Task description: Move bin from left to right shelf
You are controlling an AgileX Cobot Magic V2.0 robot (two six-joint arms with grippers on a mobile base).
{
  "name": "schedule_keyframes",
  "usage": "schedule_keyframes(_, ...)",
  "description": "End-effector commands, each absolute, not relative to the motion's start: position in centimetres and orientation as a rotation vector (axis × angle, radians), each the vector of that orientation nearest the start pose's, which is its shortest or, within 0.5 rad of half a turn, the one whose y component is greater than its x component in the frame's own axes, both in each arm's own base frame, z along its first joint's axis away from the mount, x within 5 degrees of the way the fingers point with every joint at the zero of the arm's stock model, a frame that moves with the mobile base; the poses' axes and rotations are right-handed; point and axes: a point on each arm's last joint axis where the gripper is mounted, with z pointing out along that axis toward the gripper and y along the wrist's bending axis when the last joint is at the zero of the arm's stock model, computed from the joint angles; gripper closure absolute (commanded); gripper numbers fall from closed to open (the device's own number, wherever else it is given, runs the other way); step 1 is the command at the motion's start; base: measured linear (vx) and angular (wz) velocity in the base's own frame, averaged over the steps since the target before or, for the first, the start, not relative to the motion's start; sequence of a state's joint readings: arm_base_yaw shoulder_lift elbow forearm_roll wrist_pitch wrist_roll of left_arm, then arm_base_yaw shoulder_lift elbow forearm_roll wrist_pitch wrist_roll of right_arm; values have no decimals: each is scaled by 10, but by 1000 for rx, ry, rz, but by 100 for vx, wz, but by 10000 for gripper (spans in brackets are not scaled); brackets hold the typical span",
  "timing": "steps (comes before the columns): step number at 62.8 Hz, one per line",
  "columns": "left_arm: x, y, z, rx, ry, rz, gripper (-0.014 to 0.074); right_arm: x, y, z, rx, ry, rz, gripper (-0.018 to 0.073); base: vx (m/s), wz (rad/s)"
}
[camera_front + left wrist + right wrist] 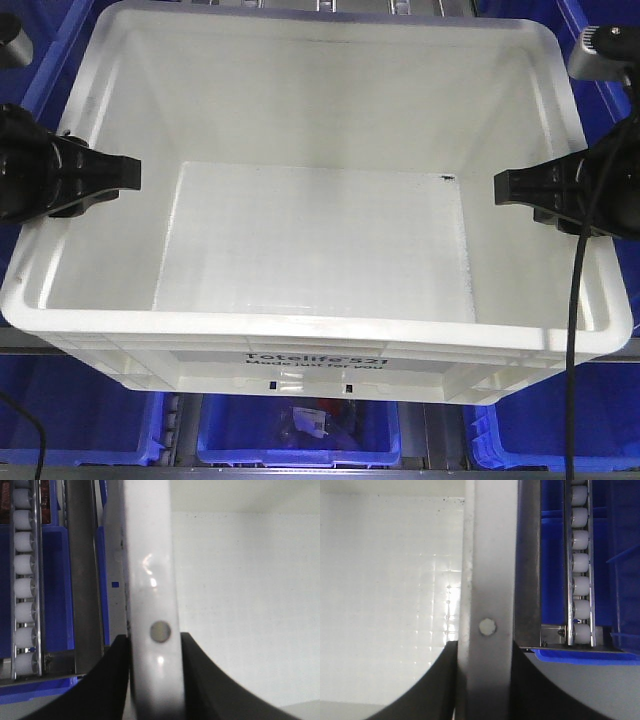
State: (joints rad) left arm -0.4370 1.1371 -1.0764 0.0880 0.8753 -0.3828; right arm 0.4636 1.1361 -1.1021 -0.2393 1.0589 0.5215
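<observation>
Bin (320,250) fills centre frame over blue bins (225,445) at 6 o'clock, left gripper (95,180) at 9 and right gripper (540,190) at 3 each clenched on its rim (150,555); uneven arm motion could slip either pinch, dropping it.

Bin (320,325) between left gripper (92,178) and right gripper (545,190), other bins (300,442) below its front.

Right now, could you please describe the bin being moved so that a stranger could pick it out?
Find the roller-track shelving full of blue bins. Among them, the left hand and right hand clamp the rims of the white bin. It alone is large, white and printed "Totelife 521".
</observation>
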Motion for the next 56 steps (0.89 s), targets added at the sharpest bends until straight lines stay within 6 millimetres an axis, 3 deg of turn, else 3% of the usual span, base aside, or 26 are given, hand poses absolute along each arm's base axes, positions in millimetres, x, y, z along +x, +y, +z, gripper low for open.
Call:
schedule_keyframes(1, 205, -91, 388, 157, 2219, -322, 558, 203, 69, 379, -25, 2365, 8, 564, -8, 2)
schedule_keyframes(56, 205, -91, 387, 157, 2219, -322, 558, 203, 69, 379, -25, 2366, 8, 564, -15, -6)
